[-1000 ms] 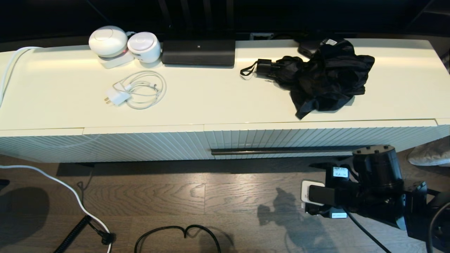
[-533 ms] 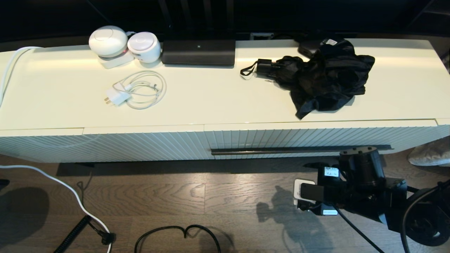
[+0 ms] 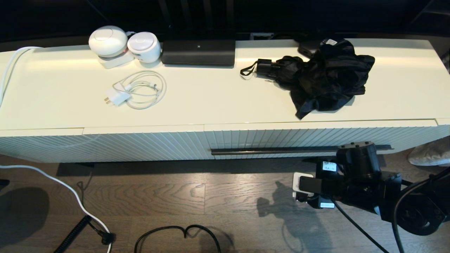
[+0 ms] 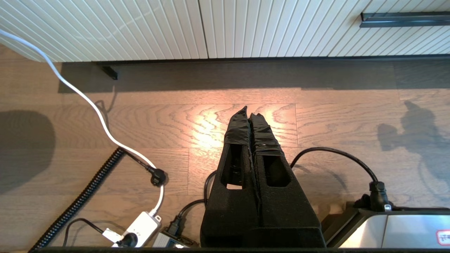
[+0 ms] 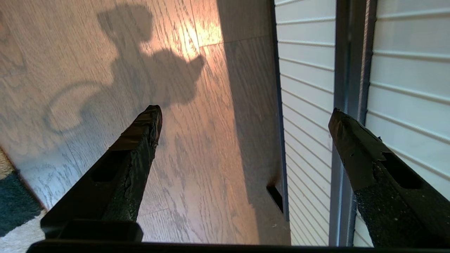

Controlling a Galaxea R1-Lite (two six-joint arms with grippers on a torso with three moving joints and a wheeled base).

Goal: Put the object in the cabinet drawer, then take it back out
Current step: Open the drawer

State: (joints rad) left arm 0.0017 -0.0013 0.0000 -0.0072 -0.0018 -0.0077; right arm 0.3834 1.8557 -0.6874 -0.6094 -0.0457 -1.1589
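The umbrella [image 3: 323, 79] is black and folded short, its loose fabric bunched in a rumpled heap. It lies on the cabinet top [image 3: 211, 102], toward the right end and close to the back edge. Its short black handle [image 3: 264, 67] points left, level with the surface, and a thin wrist loop [image 3: 247, 71] trails from the handle's end (flat on the top). One flap of fabric reaches toward the front edge without crossing it.

The drawer [image 3: 299, 138] sits below, under the right half of the front edge. It is shut. Its cream front is ribbed vertically, and a long dark bar handle [image 3: 274, 151] runs along it.
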